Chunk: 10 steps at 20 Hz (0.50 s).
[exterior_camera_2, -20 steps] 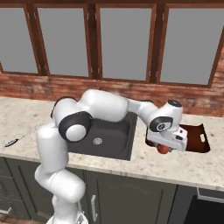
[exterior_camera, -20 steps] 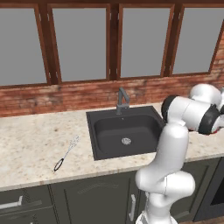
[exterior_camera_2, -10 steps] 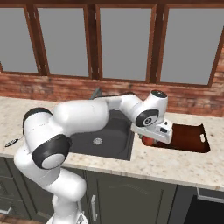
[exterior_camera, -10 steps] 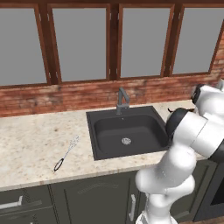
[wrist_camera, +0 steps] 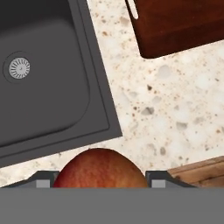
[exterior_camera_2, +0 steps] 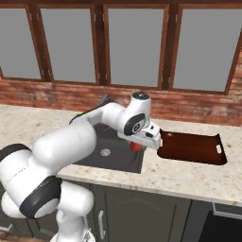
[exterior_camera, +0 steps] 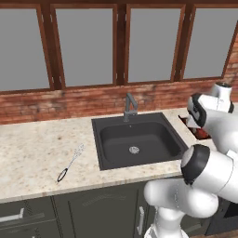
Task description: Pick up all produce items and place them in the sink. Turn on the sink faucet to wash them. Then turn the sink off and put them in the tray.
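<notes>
I have the claw [exterior_camera_2: 137, 146] clamped on the fruit [wrist_camera: 99, 168], a round red-orange piece sitting between the two finger tips at the bottom of the hand view; it also shows as a red spot under the hand in the right base view, so I read this as a firm grasp, not a mere touch. Landmark for this entry: the sink [exterior_camera: 137, 139]. The fruit hangs above the counter [wrist_camera: 166, 109] just beside the sink's right rim, between sink and tray [exterior_camera_2: 191, 147], clear of both. I judge it is carried this high so it can cross a raised rim without knocking it. The hand camera looks straight down, with the drain [wrist_camera: 18, 68] off to one side and a tray corner to the other, which fits a top-down hold that leaves the fruit free to drop once released. The basin looks dry and bare, and the faucet [exterior_camera: 129, 106] behind the sink shows no water, so I cannot tell from this whether washing is done. The whisk [exterior_camera: 70, 162] lies on the counter well left of the sink; it is no produce and I leave it. Risk: a round fruit may roll on release, so I would lower it close to a surface first.
</notes>
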Available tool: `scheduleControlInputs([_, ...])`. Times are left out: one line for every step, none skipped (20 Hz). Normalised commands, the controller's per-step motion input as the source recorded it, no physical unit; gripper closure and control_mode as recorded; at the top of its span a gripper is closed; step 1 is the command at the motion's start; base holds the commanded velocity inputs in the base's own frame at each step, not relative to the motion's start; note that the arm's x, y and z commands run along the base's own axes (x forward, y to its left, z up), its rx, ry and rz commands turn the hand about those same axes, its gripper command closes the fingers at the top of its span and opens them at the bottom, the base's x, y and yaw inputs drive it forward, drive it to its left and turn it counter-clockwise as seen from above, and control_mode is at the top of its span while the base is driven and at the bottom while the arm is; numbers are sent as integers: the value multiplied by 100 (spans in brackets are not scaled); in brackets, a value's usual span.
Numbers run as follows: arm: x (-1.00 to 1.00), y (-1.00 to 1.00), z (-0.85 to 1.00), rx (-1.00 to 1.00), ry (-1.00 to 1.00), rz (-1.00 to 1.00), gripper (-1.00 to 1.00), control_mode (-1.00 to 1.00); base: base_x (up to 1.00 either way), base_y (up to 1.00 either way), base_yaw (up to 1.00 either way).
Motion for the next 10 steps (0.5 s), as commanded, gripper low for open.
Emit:
scheduleControlInputs([9,63,2,-1,0,0,100,-100,0,0,0])
scheduleControlInputs([14,59,0,0,0,0,100,-100,0,0,0])
scheduleControlInputs([18,59,0,0,0,0,100,-100,0,0,0])
scheduleControlInputs([19,57,0,0,0,0,100,-100,0,0,0])
scheduleControlInputs([21,53,0,0,0,0,100,-100,0,0,0])
scheduleControlInputs([19,48,0,0,0,0,100,-100,0,0,0])
scheduleControlInputs([21,46,0,0,0,0,100,-100,0,0,0])
scheduleControlInputs([19,46,0,0,0,0,100,-100,0,0,0])
scheduleControlInputs([21,40,0,0,0,0,100,-100,0,0,0])
scheduleControlInputs([24,39,0,0,0,0,100,-100,0,0,0])
